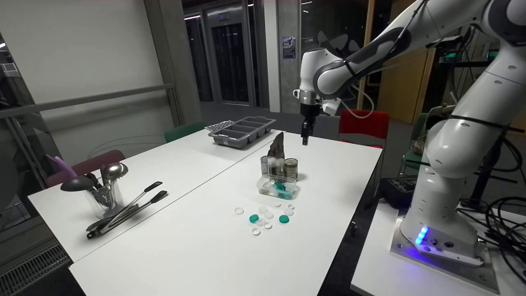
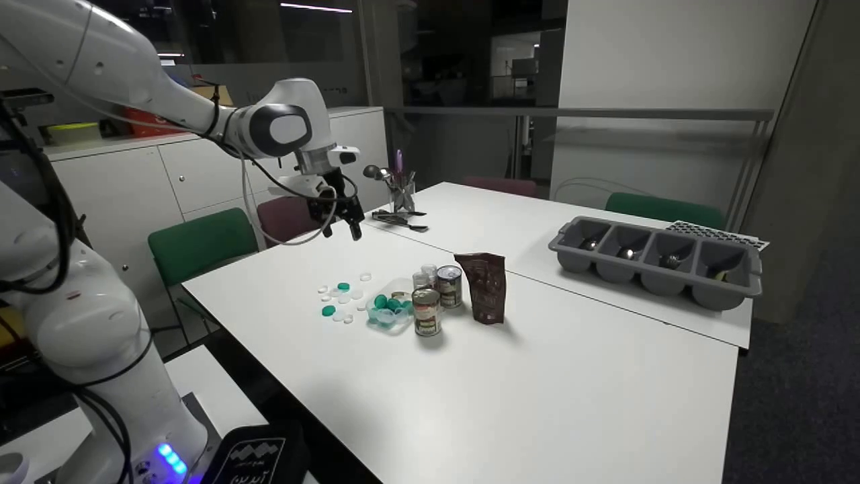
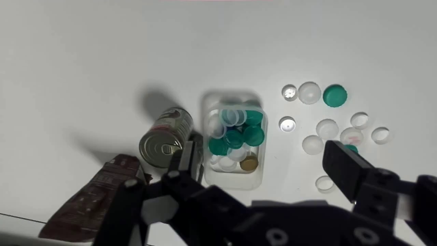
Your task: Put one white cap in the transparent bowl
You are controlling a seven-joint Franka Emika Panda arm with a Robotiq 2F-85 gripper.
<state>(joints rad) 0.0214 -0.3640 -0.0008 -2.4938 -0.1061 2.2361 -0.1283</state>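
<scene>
The transparent bowl (image 3: 234, 181) is a small clear box holding several green, white and clear caps and a brown one. It stands on the white table in both exterior views (image 1: 267, 190) (image 2: 384, 321). Several loose white caps (image 3: 309, 93) lie flat on the table beside it, with green caps (image 3: 335, 95) among them. They also show in both exterior views (image 1: 268, 214) (image 2: 344, 299). My gripper (image 3: 259, 150) is open with nothing between its fingers. It hangs well above the table in both exterior views (image 1: 305, 140) (image 2: 341, 233). In the wrist view, the right finger partly covers a green cap.
Cans (image 1: 291, 169) (image 2: 426, 313), small clear jars (image 1: 276, 165) and an upright dark brown pouch (image 2: 485, 289) stand close beside the bowl. A grey compartment tray (image 2: 605, 267) is at the table's far side. A utensil cup (image 1: 107, 201) and tongs (image 1: 123, 213) occupy another end.
</scene>
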